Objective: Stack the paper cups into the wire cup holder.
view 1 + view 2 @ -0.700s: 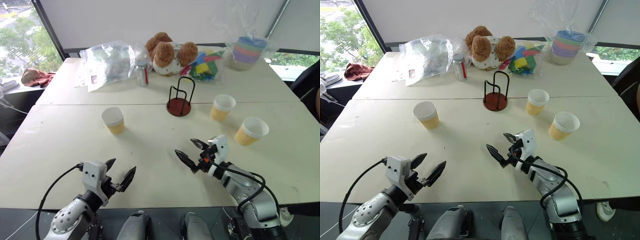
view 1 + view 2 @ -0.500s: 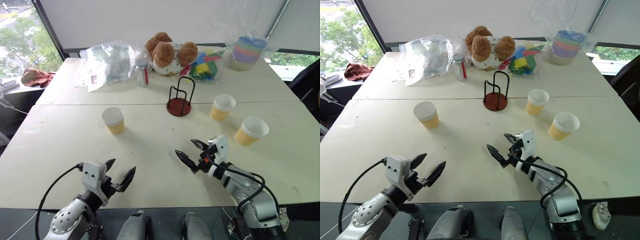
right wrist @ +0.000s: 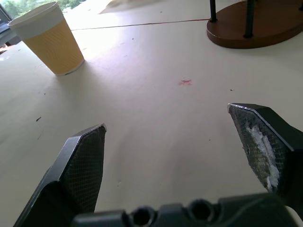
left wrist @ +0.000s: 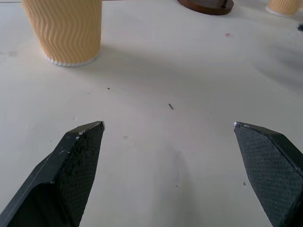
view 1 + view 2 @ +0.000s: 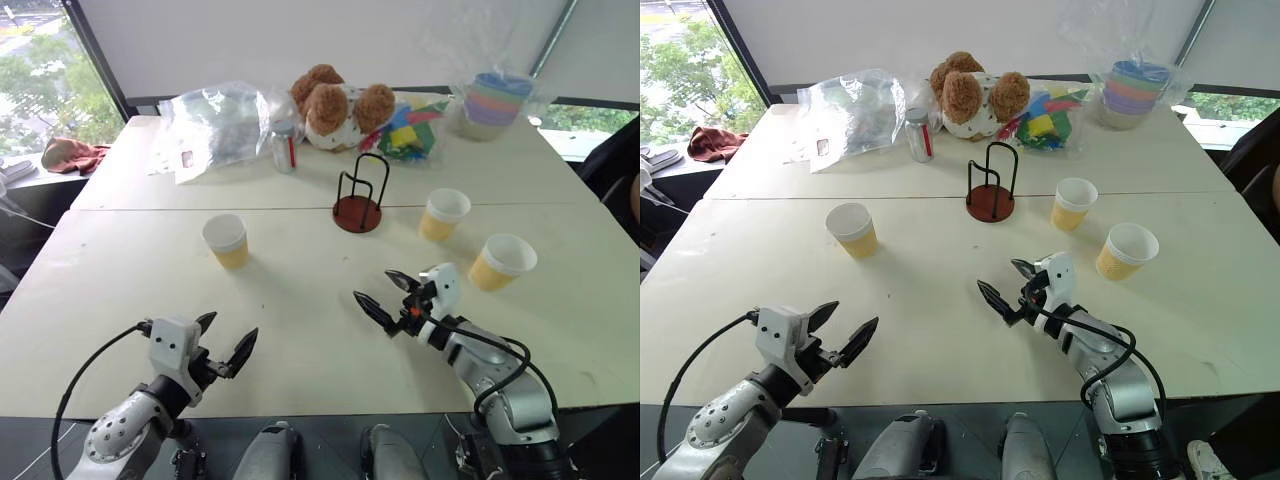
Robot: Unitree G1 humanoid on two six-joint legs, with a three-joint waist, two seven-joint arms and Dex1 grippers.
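Three paper cups stand upright on the cream table [image 5: 120, 280]: one at the left [image 5: 226, 240], one right of centre [image 5: 444, 214] and one further right [image 5: 502, 261]. The wire cup holder [image 5: 358, 210], black loops on a reddish-brown disc, stands empty between them at the table's middle. My left gripper [image 5: 229, 330] hovers open near the front edge, well short of the left cup [image 4: 64, 30]. My right gripper [image 5: 375, 287] is open over the middle front, pointing toward the left cup [image 3: 47, 40], with the holder's base [image 3: 251, 28] ahead of it.
Along the far edge sit a crumpled plastic bag [image 5: 215, 125], a small bottle [image 5: 285, 148], a brown teddy bear [image 5: 335, 105], coloured pieces in a bag [image 5: 408, 130] and a stack of pastel bowls [image 5: 495, 100]. A red cloth [image 5: 72, 155] lies on the ledge at left.
My left gripper has shifted a little left, staying open. The right gripper has edged slightly forward. The cups and holder have not moved.
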